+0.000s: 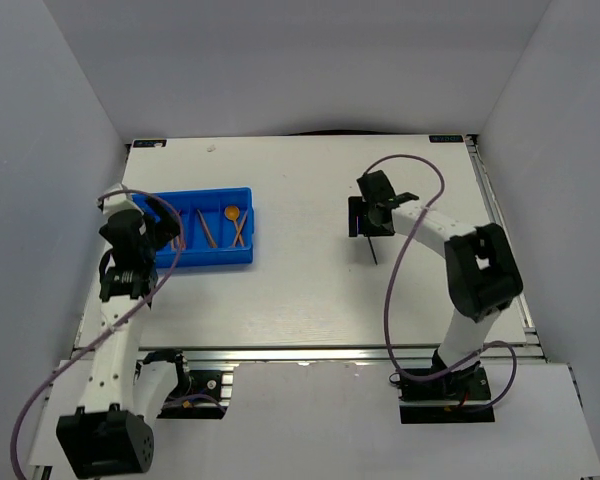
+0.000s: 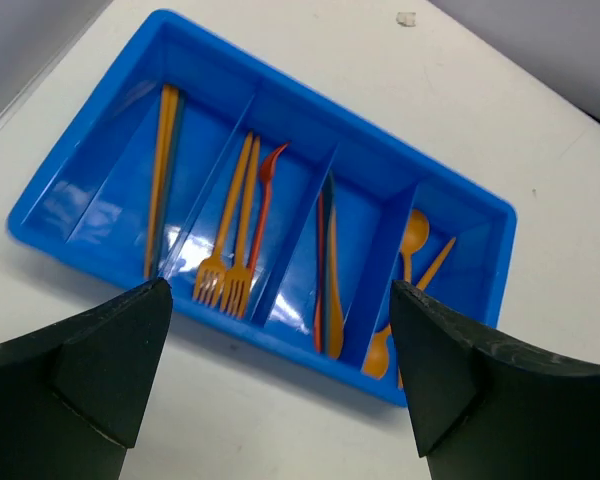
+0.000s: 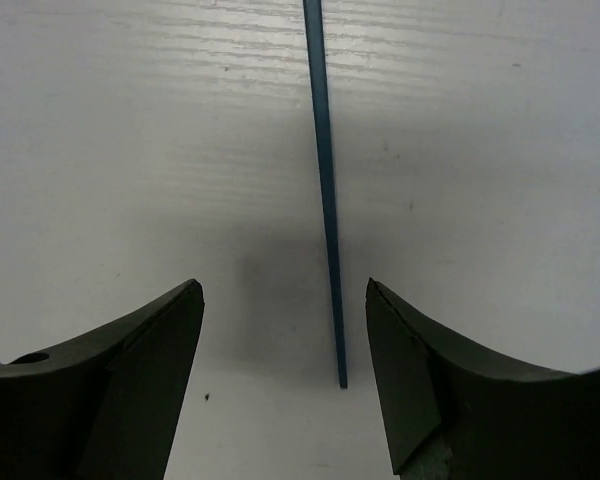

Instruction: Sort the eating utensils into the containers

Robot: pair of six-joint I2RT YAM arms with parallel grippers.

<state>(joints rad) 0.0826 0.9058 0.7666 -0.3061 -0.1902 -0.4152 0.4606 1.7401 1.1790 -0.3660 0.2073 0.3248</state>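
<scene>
Nearly done, judging by the layout. On the white table (image 1: 310, 300), far left: shallow bright blue plastic tray (image 1: 210, 258), already holding long orange sticks (image 2: 160, 170), orange forks (image 2: 230, 255), a dark and red pair (image 2: 323, 250) and orange spoons (image 2: 415, 235), sorted by compartment. Left jaws spread wide above it, holding nothing. Left to sort: one thin dark blue plastic stick (image 3: 325, 180), flat on the table at right between the open right jaws, not yet gripped.

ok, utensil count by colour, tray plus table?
Orange utensils: 7, all in the tray
Red utensils: 2, in the tray
Dark utensils: 3, one on the table
Total: 12, as far as I can tell
</scene>
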